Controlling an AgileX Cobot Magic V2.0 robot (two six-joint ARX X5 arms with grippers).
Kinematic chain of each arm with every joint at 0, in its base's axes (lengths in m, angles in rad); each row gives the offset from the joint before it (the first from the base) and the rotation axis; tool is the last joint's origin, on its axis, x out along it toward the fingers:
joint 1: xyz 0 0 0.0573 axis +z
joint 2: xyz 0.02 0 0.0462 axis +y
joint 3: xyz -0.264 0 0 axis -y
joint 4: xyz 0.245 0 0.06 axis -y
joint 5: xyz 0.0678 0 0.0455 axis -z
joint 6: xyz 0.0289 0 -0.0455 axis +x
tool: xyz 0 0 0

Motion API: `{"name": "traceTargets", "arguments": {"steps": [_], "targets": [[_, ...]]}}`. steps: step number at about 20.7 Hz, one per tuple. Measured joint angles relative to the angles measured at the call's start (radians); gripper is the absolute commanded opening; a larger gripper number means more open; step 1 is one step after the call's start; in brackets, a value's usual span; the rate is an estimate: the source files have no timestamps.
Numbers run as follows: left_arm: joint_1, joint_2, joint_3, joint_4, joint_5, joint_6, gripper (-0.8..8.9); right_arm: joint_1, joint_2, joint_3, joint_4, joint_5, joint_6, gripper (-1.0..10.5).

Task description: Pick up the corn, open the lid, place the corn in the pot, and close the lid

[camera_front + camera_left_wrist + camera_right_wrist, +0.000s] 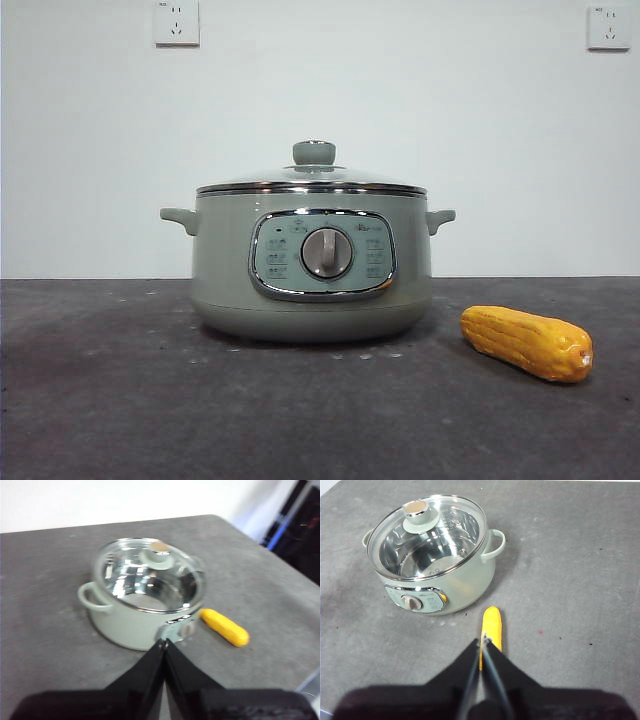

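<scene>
The sage-green pot (pixel 312 265) stands mid-table with the glass lid (pixel 312 180) seated on its rim. To the pot's right, on the dark tabletop, lies the yellow-orange corn (pixel 527 343), apart from the pot. No arm shows in the front view. My left gripper (pixel 163 644) hangs shut high above the table, with the pot (pixel 135 622), lid (pixel 150 575) and corn (pixel 225 627) below it. My right gripper (pixel 483 639) is also shut and empty, raised above the corn (pixel 492 625), which lies beside the pot (pixel 465 587) and lid (pixel 427 535).
A white wall with two sockets (pixel 176 22) rises behind the table. The table's far edge (pixel 270 545) shows in the left wrist view, with dark equipment (pixel 300 525) beyond it.
</scene>
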Motion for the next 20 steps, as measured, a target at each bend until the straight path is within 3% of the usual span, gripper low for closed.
{"name": "traceTargets", "arguments": {"steps": [1,2,3,4,13,16,20], "targets": [[-0.001,0.0,0.001,0.0,0.013,0.0,2.28,0.0,0.0,0.0,0.001,0.0,0.0,2.6],[-0.001,0.0,0.002,0.0,0.015,0.0,4.71,0.0,0.0,0.0,0.0,-0.004,0.0,4.1],[-0.001,0.003,0.002,0.0,0.015,0.0,6.38,0.0,0.0,0.0,0.001,-0.007,0.0,5.1],[-0.001,0.007,0.008,-0.001,0.015,0.0,6.86,0.0,0.0,0.0,0.0,-0.01,0.0,5.5],[-0.001,0.035,0.093,0.0,0.018,0.003,6.86,0.0,0.044,0.002,0.013,-0.032,-0.003,5.6],[-0.001,0.042,0.093,0.0,0.018,0.003,6.86,0.005,0.146,0.004,0.04,-0.08,-0.003,5.6],[-0.001,0.051,0.093,-0.001,0.018,0.003,6.86,0.063,0.351,0.004,0.066,-0.058,-0.003,5.6]]}}
